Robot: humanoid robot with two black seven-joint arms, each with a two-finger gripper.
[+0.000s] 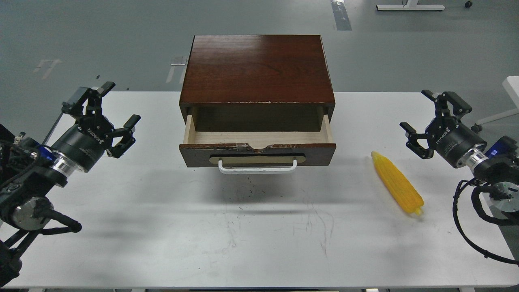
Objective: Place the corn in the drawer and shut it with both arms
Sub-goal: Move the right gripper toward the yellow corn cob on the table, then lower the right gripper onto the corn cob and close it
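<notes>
The yellow corn (pixel 397 183) lies on the white table (pixel 259 227) at the right, tip pointing up-left. The drawer (pixel 258 142) stands pulled open in the dark brown cabinet (pixel 257 69); its pale wood inside is empty and its white bar handle (pixel 258 167) faces me. My right gripper (pixel 421 114) is open and empty, above and to the right of the corn, apart from it. My left gripper (pixel 115 104) is open and empty, left of the drawer.
The cabinet sits at the table's back middle. Black cables (pixel 470 219) hang from the right arm by the table's right edge. Grey floor with tape marks lies beyond the table.
</notes>
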